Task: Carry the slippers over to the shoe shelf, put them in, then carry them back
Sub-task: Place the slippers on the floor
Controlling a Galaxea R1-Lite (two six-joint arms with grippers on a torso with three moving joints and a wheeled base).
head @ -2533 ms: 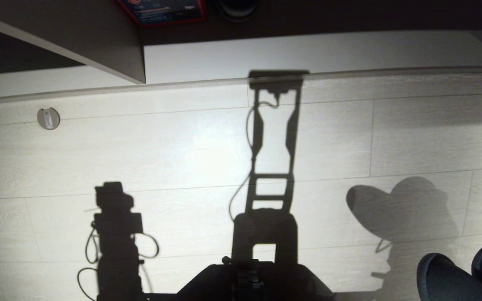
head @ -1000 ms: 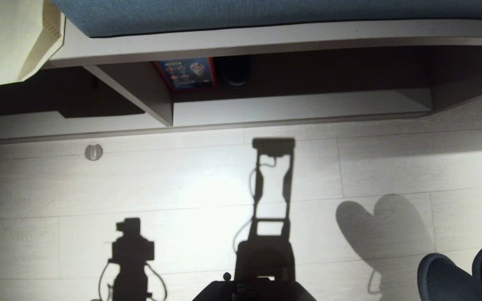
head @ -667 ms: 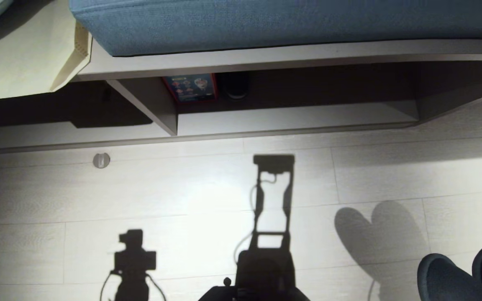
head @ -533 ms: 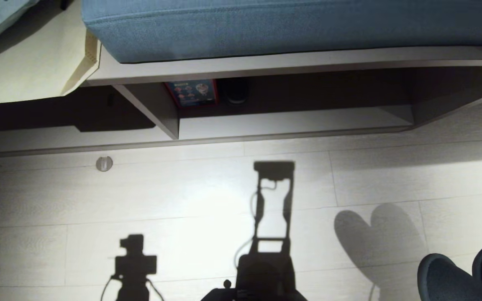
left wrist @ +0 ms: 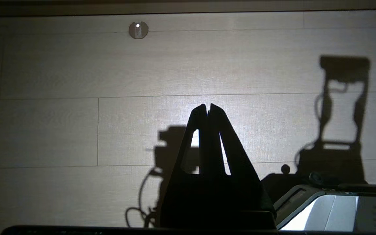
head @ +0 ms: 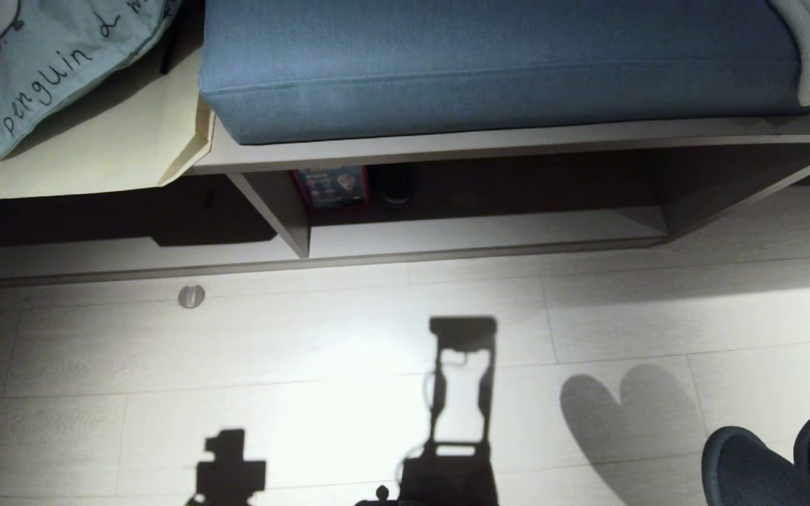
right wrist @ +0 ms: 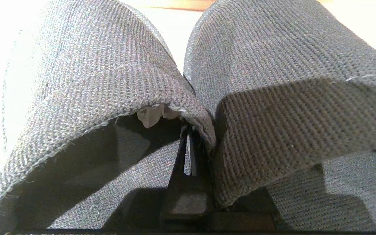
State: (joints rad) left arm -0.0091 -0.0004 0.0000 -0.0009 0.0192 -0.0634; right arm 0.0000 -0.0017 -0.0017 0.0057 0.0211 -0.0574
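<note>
I've got the penguin-print cushion (head: 46,63) up at ten o'clock in the head view, lying on a cream paper bag (head: 106,151). To its right, the blue cushion (head: 489,67) sits on the taller shelf from eleven to one o'clock. Under it, there's the shoe shelf (head: 482,230), the low open compartment with a pale base board, an upright divider on its left end and a dark back. A small red-edged box (head: 329,186) stands at the back of it; the base board in front is bare.

Left gripper (left wrist: 207,109) hangs over the wood floor (head: 306,351), jaws pressed together, nothing in them. It's parked, I'd say.

Over at five o'clock, the slippers (head: 778,460) poke into the head view, well short of the shelf. In the right wrist view, the right gripper (right wrist: 189,132) has its jaws clenched on the two inner rims where the pair meets, so both slippers hang from one pinch.

My read: I'm in the bring-back leg, facing the shelf with the pair already taken back out. Next I'll need to keep rising, then carry the pair away from the shelf, back to where it came from.
</note>
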